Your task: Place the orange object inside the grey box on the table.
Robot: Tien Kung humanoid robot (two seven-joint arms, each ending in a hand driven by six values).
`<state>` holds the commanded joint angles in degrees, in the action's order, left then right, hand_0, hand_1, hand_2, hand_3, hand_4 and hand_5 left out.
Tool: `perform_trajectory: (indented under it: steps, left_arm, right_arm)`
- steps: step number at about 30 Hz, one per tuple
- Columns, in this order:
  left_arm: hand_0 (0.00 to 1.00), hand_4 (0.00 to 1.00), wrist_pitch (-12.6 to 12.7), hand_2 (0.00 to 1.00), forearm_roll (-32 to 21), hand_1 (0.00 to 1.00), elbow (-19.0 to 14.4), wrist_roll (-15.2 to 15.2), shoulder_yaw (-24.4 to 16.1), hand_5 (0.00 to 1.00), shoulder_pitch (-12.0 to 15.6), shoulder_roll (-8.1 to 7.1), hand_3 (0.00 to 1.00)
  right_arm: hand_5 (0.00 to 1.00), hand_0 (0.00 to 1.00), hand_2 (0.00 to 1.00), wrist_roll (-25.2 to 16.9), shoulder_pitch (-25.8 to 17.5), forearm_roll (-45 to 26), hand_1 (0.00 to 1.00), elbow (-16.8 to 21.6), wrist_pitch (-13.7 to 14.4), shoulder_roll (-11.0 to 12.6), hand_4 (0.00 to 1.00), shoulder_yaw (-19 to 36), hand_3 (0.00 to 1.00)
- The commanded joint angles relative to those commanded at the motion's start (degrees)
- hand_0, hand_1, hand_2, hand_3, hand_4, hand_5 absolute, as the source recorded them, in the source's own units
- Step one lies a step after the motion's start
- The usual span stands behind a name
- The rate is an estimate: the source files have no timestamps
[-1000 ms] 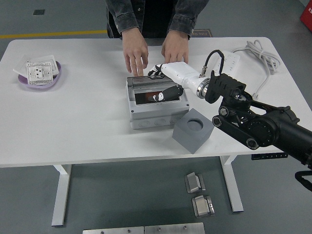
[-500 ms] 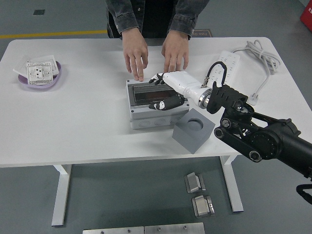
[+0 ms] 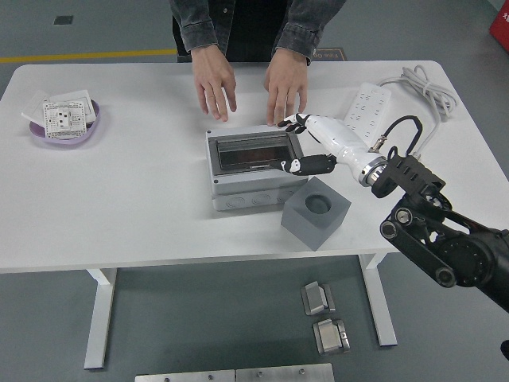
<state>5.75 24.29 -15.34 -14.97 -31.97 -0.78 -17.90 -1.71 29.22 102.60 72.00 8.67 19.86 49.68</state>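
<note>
1. The right hand (image 3: 312, 145) reaches in from the right on its black arm (image 3: 445, 247) and hangs at the right edge of the grey box (image 3: 256, 169), with its white palm above the table (image 3: 127, 199) just beside the box.
2. Its fingers (image 3: 296, 165) are spread and relaxed, holding nothing; the dark lower tips lie over the box's right rim and the upper ones point toward the far right corner.
3. The box sits mid-table with a dark, see-through lid across its top. Something reddish-orange shows dimly through the lid, but I cannot make out clearly what it is or how it lies.
4. A grey cube (image 3: 316, 212) with a round hollow in its top stands just beside the box's near right corner, turned at an angle.
5. A person stands at the far side. Both of the person's hands (image 3: 213, 82) rest palm-down on the table just behind the box, apart from it; one is behind the left half and the other is behind the right corner, close to the robot's upper fingers.
6. A white power strip (image 3: 367, 106) lies to the right of the hands, with its coiled white cable (image 3: 421, 87) trailing toward the far right corner.
7. At the far left a purple dish (image 3: 67, 127) holds white wall sockets (image 3: 64, 117).
8. The left arm does not show.
</note>
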Motion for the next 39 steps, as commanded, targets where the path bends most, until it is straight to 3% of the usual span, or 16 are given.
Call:
perform_trajectory:
  steps: [5, 11, 13, 16, 24, 25, 30, 31, 36, 37, 39]
  left_arm:
    - [0.716, 0.777, -0.01, 0.572, -0.08, 0.71, 0.13, -0.02, 0.05, 0.344, 0.24, -0.06, 0.778]
    - [0.715, 0.777, 0.0, 0.572, 0.52, 0.71, 0.04, 0.03, -0.41, 0.344, 0.03, -0.18, 0.779]
    - [0.716, 0.777, 0.0, 0.572, 0.86, 0.71, -0.04, 0.06, -0.74, 0.344, -0.08, -0.22, 0.779]
    - [0.716, 0.777, 0.01, 0.572, 1.13, 0.71, -0.08, 0.08, -1.08, 0.344, -0.1, -0.22, 0.779]
    - [0.715, 0.777, -0.02, 0.573, 0.9, 0.71, 0.07, 0.05, -1.38, 0.344, 0.5, 0.33, 0.778]
    - [0.716, 0.777, -0.02, 0.572, 0.88, 0.71, 0.07, 0.05, -1.38, 0.343, 0.51, 0.38, 0.779]
    - [0.716, 0.777, -0.02, 0.572, 0.93, 0.71, 0.06, 0.05, -1.51, 0.343, 0.49, 0.5, 0.779]
    - [0.716, 0.776, -0.02, 0.572, 0.96, 0.71, 0.06, 0.06, -1.54, 0.343, 0.49, 0.49, 0.777]
    - [0.716, 0.776, 0.0, 0.572, 1.07, 0.71, 0.06, 0.07, -1.71, 0.343, 0.45, 0.47, 0.777]
    - [0.716, 0.775, 0.0, 0.572, 1.07, 0.71, 0.06, 0.06, -1.72, 0.343, 0.44, 0.48, 0.778]
    - [0.716, 0.775, 0.0, 0.572, 1.07, 0.71, 0.08, 0.06, -1.73, 0.343, 0.43, 0.49, 0.778]
  right_arm:
    - [0.526, 0.754, 0.72, -5.32, -8.14, -7.69, 0.684, 3.9, 2.19, 1.32, 0.93, 7.34, 0.792]
    - [0.532, 0.747, 0.709, -11.39, -15.84, -20.76, 0.669, 3.81, 0.8, 1.31, 0.925, 14.28, 0.775]
    - [0.534, 0.692, 0.688, -12.46, -17.47, -25.23, 0.652, 3.76, -0.3, 1.37, 0.924, 15.61, 0.734]
    - [0.534, 0.692, 0.688, -12.42, -18.46, -32.45, 0.652, 4.11, -2.87, 1.49, 0.924, 16.46, 0.734]
    - [0.547, 0.681, 0.683, -6.33, -19.45, -50.18, 0.65, 6.71, -12.71, 1.15, 0.929, 17.8, 0.72]
    - [0.788, 0.728, 0.706, -5.87, -19.48, -52.23, 0.676, 6.96, -13.74, 1.15, 0.972, 17.89, 0.739]
    - [0.788, 0.728, 0.706, -4.36, -19.52, -60.74, 0.676, 8.04, -17.18, 1.26, 0.972, 18.32, 0.739]
    - [0.998, 0.896, 0.856, -4.27, -19.54, -61.93, 0.824, 8.21, -17.41, 1.28, 0.998, 18.4, 0.817]
    - [0.998, 0.896, 0.856, -4.2, -19.62, -65.65, 0.824, 9.24, -18.0, 1.45, 0.998, 19.01, 0.817]
    - [0.998, 0.998, 0.993, -4.22, -19.64, -65.86, 0.996, 9.51, -18.09, 1.5, 0.998, 19.17, 0.818]
    - [0.998, 0.998, 0.993, -4.3, -19.7, -66.24, 0.996, 9.96, -18.21, 1.6, 0.998, 19.38, 0.818]
